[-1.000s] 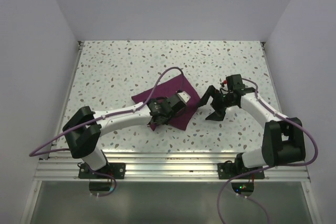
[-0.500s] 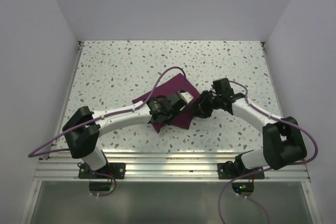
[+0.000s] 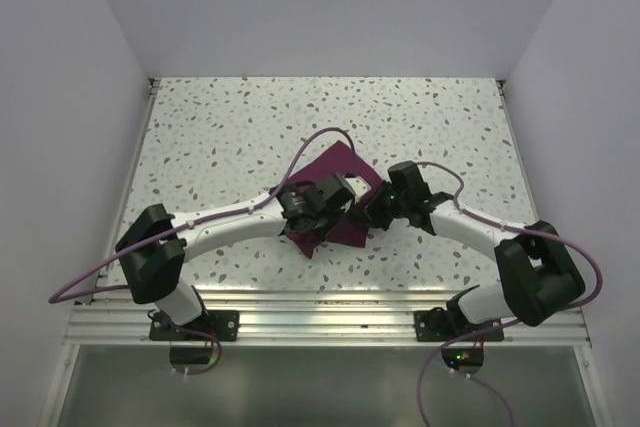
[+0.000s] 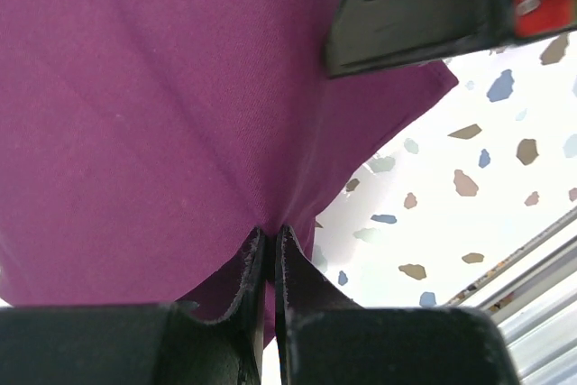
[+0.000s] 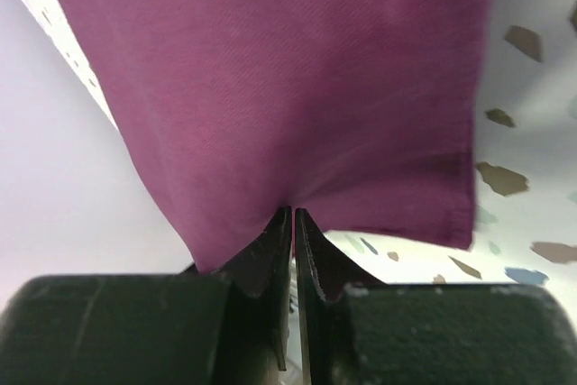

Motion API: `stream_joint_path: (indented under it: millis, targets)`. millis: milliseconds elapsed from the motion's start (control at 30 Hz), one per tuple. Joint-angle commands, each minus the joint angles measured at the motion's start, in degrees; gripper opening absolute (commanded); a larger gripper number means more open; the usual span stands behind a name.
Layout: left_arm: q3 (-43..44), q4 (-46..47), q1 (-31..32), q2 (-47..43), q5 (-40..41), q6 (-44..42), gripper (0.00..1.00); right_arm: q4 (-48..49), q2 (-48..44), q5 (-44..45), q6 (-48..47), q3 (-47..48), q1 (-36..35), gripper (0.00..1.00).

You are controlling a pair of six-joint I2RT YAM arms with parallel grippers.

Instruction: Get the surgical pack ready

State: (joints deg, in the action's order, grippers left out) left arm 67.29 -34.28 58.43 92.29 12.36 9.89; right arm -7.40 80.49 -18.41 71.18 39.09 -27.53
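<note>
speckled table point(image 3: 220, 127) holds the purple drape point(image 3: 336, 160) in the middle. left gripper point(image 4: 269, 245) pinches its cloth tight, and right gripper point(image 5: 293, 223) pinches it too. both should pull apart slowly and evenly, i think, so the drape opens flat without slipping.

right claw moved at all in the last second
Yes. The right claw has shifted left, away from the table's right edge, and now pinches the purple drape.

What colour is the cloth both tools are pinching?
The cloth is plain purple-maroon, clearest in the left wrist view.
</note>
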Motion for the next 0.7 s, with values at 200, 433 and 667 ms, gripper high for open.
stream_joint_path:
  millis: [200, 433, 667]
  targets:
    - [1.5, 2.4, 0.0, -4.0, -5.8, 2.2, 0.0, 8.9, 1.1, 6.5, 1.8, -0.3, -2.5, 0.06]
    - [2.2, 1.8, 0.0, -4.1, -6.6, 1.9, 0.0, 17.5, 4.7, 6.4, 2.2, 1.1, -5.4, 0.04]
    - [3.0, 1.7, 0.0, -3.6, -7.0, 0.7, 0.0, 27.5, 5.6, 9.6, 5.9, -2.4, -7.6, 0.04]
